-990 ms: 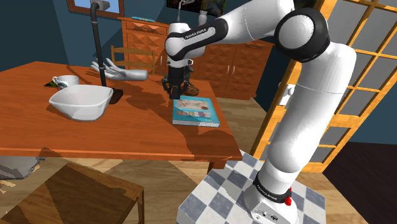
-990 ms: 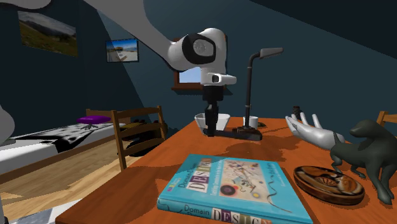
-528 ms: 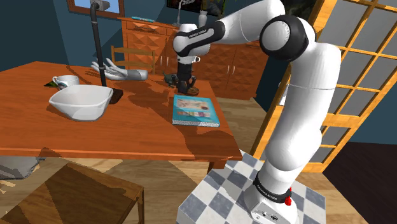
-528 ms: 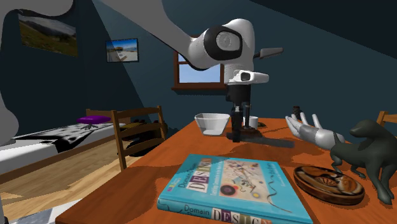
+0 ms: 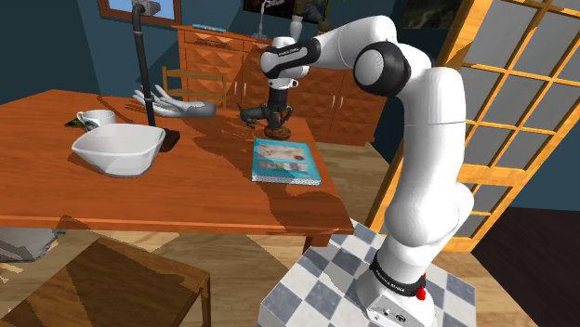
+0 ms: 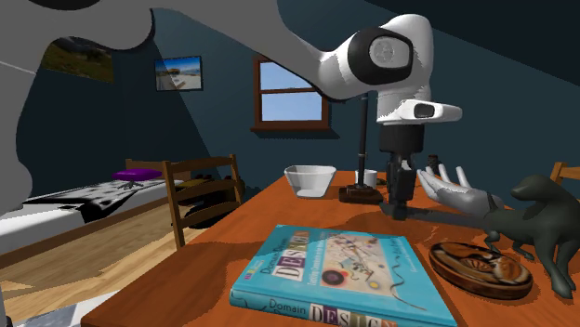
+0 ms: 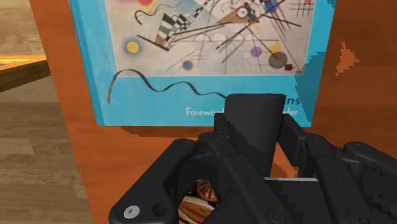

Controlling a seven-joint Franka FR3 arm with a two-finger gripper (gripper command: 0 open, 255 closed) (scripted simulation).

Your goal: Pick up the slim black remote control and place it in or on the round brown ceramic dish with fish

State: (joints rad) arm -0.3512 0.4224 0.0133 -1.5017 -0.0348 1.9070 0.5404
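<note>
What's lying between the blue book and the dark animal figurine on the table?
The round brown dish lies between book and figurine, plain in the second exterior view.

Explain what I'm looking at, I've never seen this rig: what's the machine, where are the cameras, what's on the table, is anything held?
The machine is one white robot arm on a box stand. One camera sits beside the stand, a second looks along the wooden table, a third rides on the hand. The black gripper is shut on a slim black remote, which hangs down above the table. On the table: a blue book, a round brown dish, a dark dog figure, a grey hand model, a white bowl.
</note>
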